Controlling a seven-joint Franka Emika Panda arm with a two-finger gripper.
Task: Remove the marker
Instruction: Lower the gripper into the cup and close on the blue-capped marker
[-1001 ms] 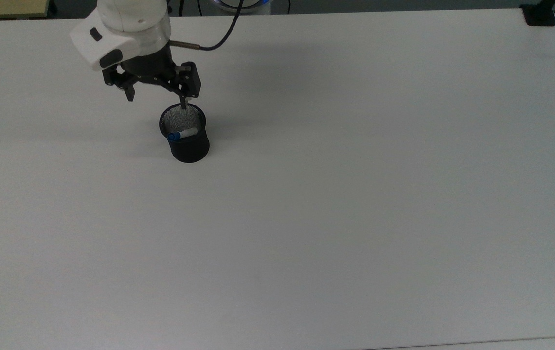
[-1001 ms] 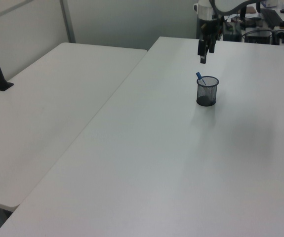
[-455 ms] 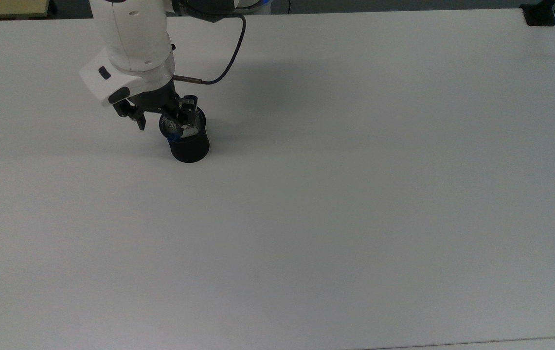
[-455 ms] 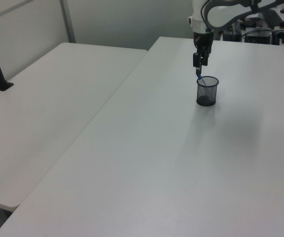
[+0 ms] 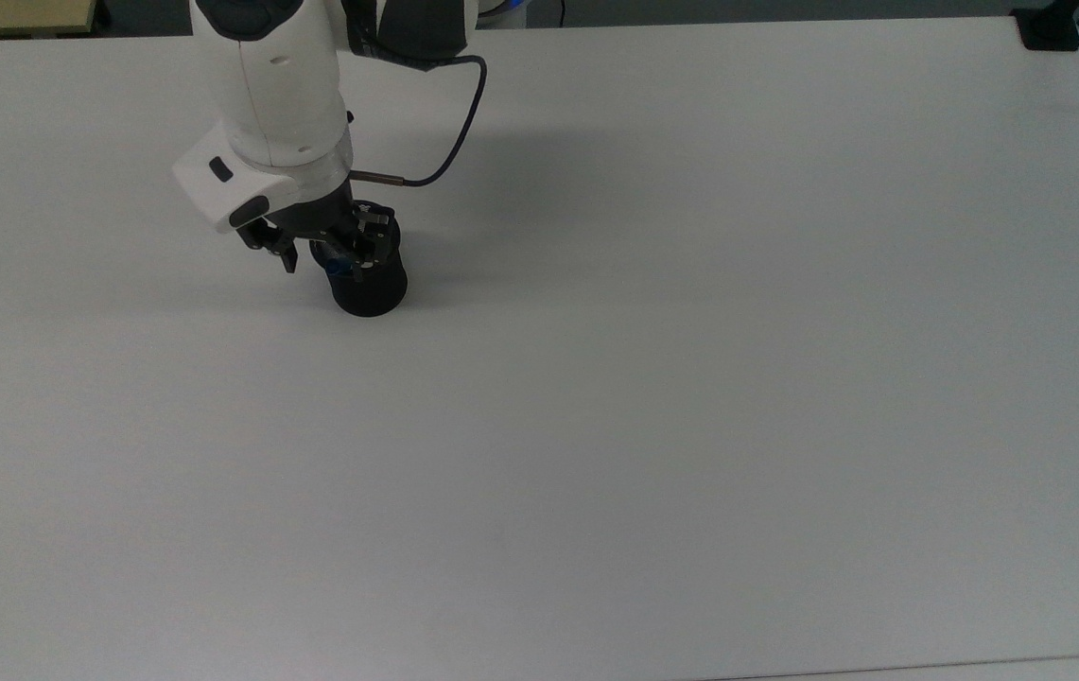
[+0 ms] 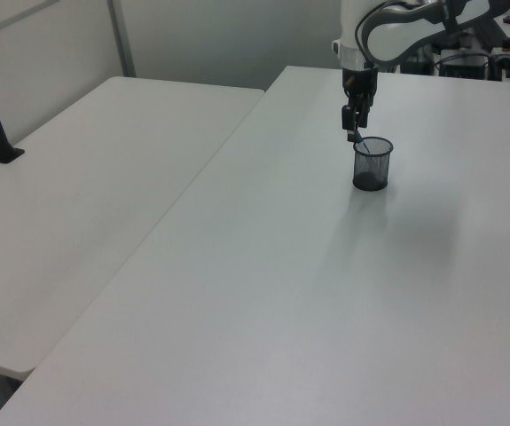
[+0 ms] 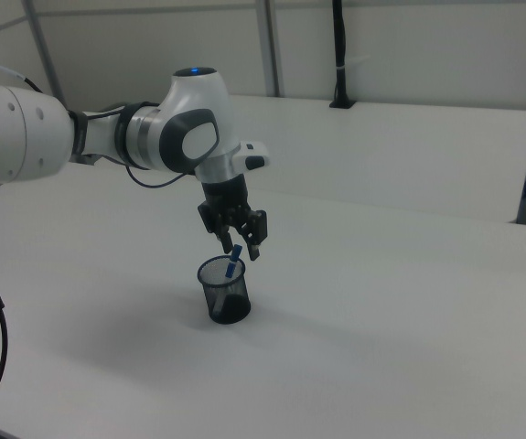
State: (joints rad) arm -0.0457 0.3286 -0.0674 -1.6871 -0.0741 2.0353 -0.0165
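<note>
Marker [image 7: 233,265] leans in black mesh cup [image 7: 223,291] on the white table [image 7: 409,320], blue cap poking above rim. Gripper [image 7: 238,249] sits over cap, jaws apart straddling it, likely lined up to pinch and lift.

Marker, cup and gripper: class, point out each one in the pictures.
marker [image 7: 234,261]: right view, blue cap above the cup rim.
cup [image 7: 227,300]: right view, mesh wall.
gripper [image 7: 238,251]: right view, midway between the fingertips.
</note>
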